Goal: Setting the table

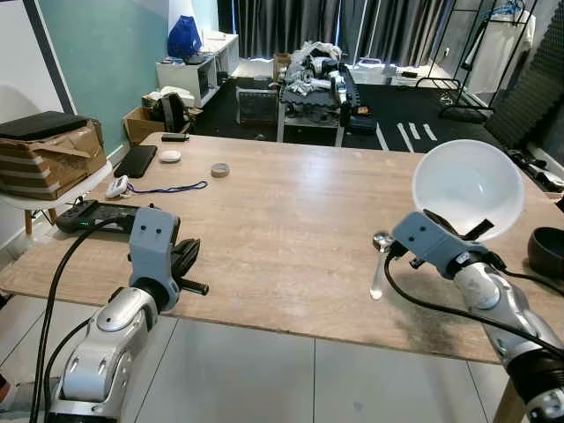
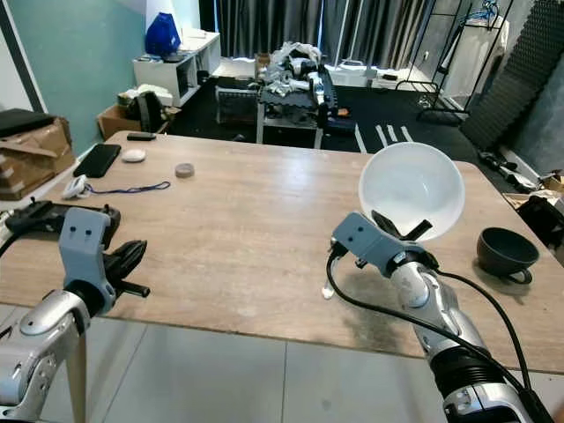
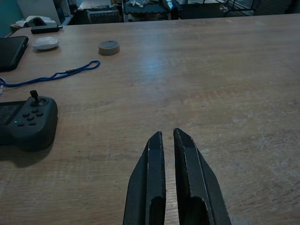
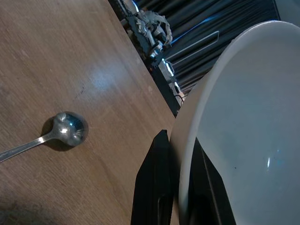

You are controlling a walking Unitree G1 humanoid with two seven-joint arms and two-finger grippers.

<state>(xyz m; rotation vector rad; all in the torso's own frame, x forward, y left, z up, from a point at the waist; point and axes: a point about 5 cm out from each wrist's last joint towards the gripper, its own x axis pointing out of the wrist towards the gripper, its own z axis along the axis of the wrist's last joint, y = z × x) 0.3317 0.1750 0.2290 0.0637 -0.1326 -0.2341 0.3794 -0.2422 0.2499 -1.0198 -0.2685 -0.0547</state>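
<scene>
We see the right gripper holding a white bowl by its rim, one black finger inside and one outside, as the right wrist view shows with the fingers pinched on the edge. The bowl is lifted off the wooden table, tipped so its opening faces us, and it hangs over the table's right half, toward the far edge. Just beside the gripper on its left, a metal spoon lies flat on the wood with its bowl end pointing toward the far edge and its handle running toward the near edge. A dark cup sits close to the right edge of the table, well apart from the spoon.

The left gripper hovers low at the near edge, toward the left corner, its two fingers drawn narrow with only a slim gap between them and nothing held. Near it along the left edge rests a black game controller, and beyond that a blue lanyard trails across the wood. Toward the far left corner we see a black phone, a small white oval object and a small grey disc.
</scene>
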